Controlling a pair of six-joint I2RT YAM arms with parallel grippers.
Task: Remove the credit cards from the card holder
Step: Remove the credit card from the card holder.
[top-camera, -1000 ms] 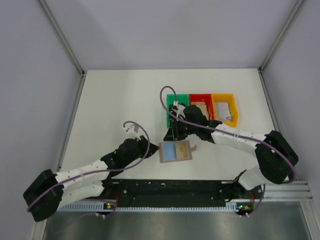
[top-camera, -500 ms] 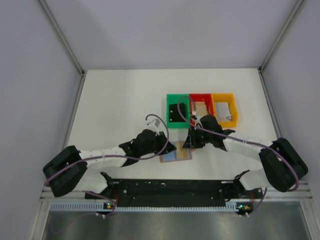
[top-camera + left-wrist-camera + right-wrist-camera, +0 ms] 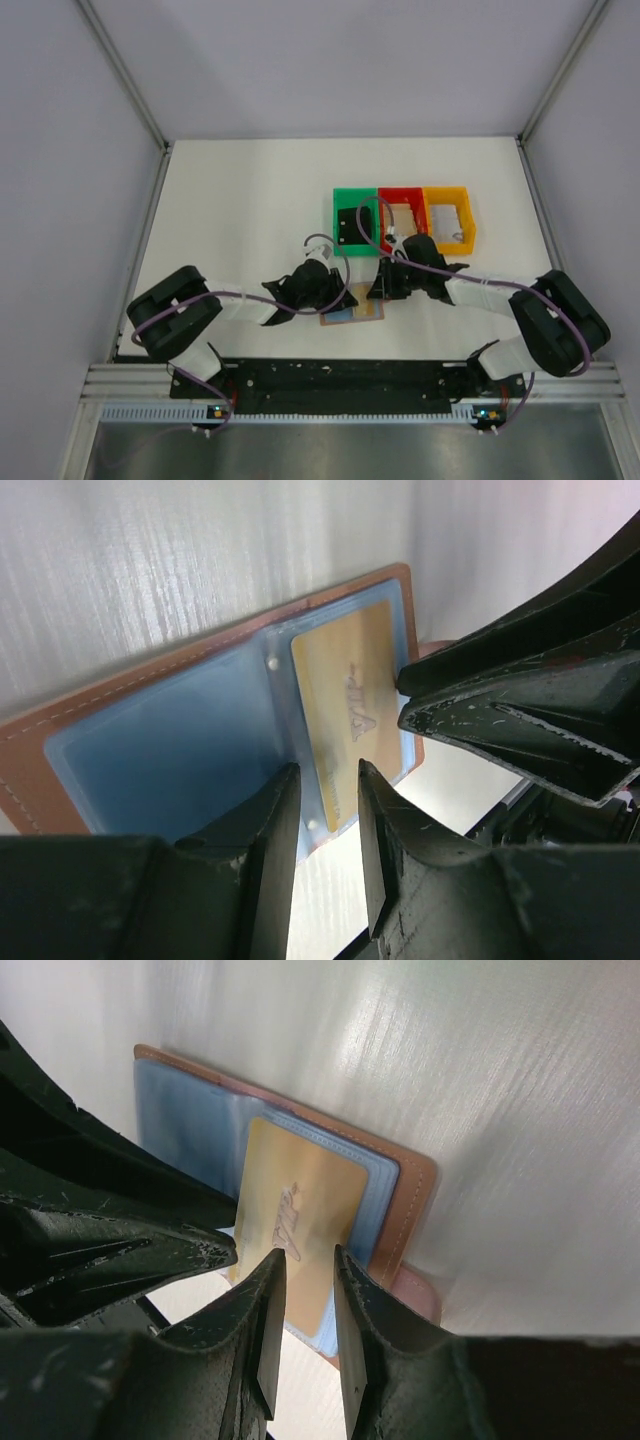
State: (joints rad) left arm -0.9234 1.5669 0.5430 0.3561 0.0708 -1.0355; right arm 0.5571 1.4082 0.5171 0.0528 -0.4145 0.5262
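Left wrist view: the card holder [image 3: 160, 750] lies open on the worktop [image 3: 150, 560] mid-frame, with a gold credit card [image 3: 350, 710] tucked in its right-hand pocket. My left claw [image 3: 328, 772] hovers at the lower edge, barely spread and pinching nothing. I reckon it's there to pin the leather while my right claw [image 3: 310, 1255], also barely spread, works the card out.

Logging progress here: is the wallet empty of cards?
No, a gold card sits in one pocket of the open wallet.
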